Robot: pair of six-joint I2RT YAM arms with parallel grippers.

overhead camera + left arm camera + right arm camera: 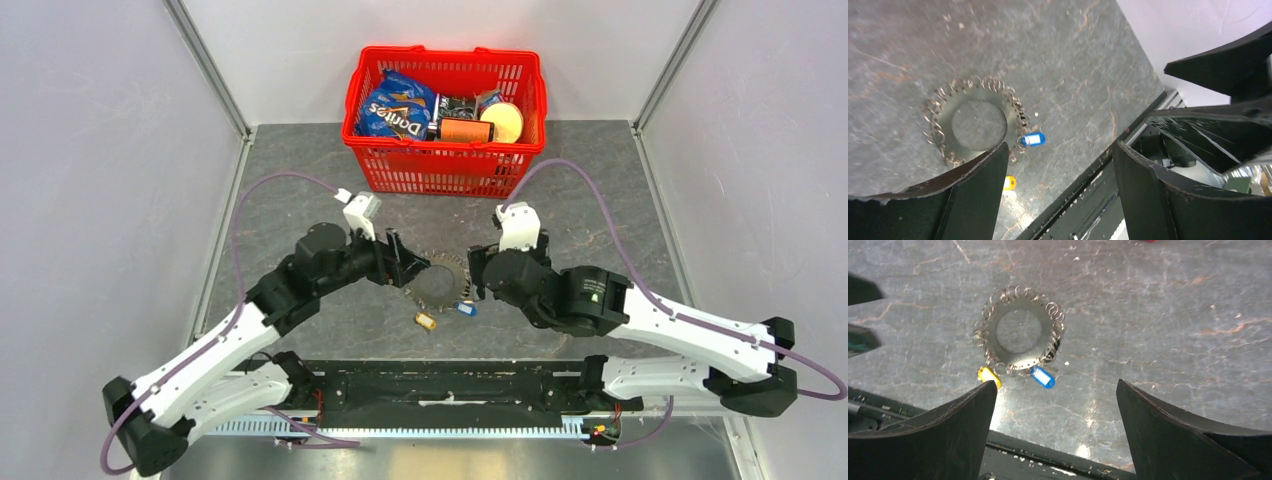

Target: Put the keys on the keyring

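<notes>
The keyring [438,282], a dark toothed wheel with a hollow centre, lies flat on the grey table between my two grippers. It also shows in the left wrist view [948,107] and the right wrist view [1019,301]. The blue key [465,308] [1032,139] [1042,377] and the yellow key [426,320] [1008,183] [986,375] lie at the ring's near edge. I cannot tell whether they are hooked on. My left gripper [412,268] [1059,150] is open and empty, left of the ring. My right gripper [474,275] [1057,385] is open and empty, right of it.
A red basket [445,170] holding a blue Doritos bag [395,105] and other groceries stands at the back of the table. A black rail [450,385] runs along the near edge between the arm bases. Grey walls close in both sides.
</notes>
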